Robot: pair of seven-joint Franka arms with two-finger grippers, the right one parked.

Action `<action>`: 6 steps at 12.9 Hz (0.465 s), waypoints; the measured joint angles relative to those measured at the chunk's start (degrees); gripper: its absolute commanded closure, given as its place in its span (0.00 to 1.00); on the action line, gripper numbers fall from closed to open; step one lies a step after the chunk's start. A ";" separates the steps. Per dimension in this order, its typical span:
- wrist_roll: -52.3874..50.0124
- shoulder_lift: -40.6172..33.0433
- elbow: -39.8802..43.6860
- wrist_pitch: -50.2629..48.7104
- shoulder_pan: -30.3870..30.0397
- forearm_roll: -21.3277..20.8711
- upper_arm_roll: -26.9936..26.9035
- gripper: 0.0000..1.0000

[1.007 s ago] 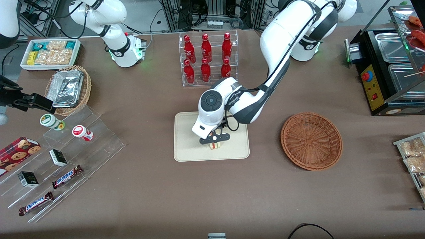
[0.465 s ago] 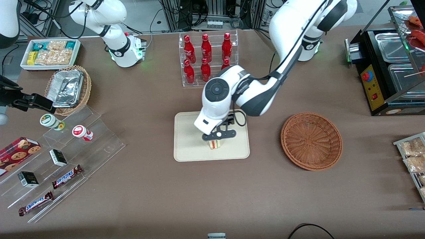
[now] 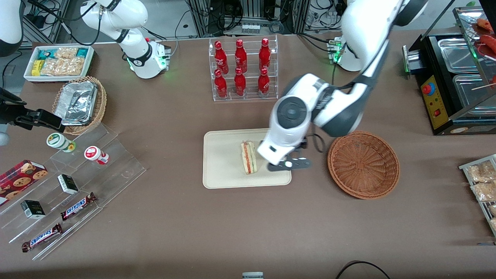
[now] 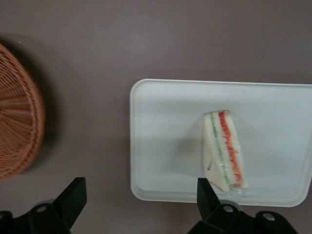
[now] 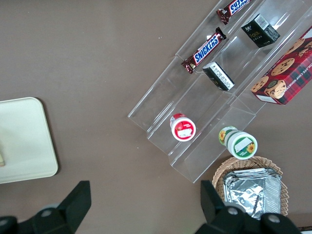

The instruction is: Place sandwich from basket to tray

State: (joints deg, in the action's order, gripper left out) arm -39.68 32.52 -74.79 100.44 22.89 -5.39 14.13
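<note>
The sandwich [image 3: 248, 157], a triangular wedge of pale white bread with red and green filling along its cut edge, lies on the flat cream-beige rectangular tray [image 3: 223, 170], free of any grasp. The left arm's black two-finger gripper [image 3: 289, 165] hangs above the tray's edge nearest the round reddish-brown woven wicker basket [image 3: 363, 164], its fingers [image 4: 73, 196] spread wide and holding nothing.
</note>
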 measured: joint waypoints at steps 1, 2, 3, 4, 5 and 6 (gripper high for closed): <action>2.50 -1.64 -1.92 -0.02 -1.83 0.11 -0.01 0.00; 5.02 -3.37 -3.90 -0.04 -3.63 0.20 -0.03 0.00; 7.43 -5.12 -5.93 -0.05 -5.36 0.28 -0.04 0.00; 9.95 -6.87 -7.99 -0.07 -7.06 0.59 -0.06 0.00; 12.71 -8.62 -9.96 -0.08 -8.76 1.29 -0.07 0.00; 15.94 -10.57 -12.04 -0.08 -10.68 1.96 -0.09 0.00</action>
State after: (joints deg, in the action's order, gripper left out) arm -23.74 21.95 -86.82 100.35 12.21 -3.43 14.04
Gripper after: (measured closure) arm 0.000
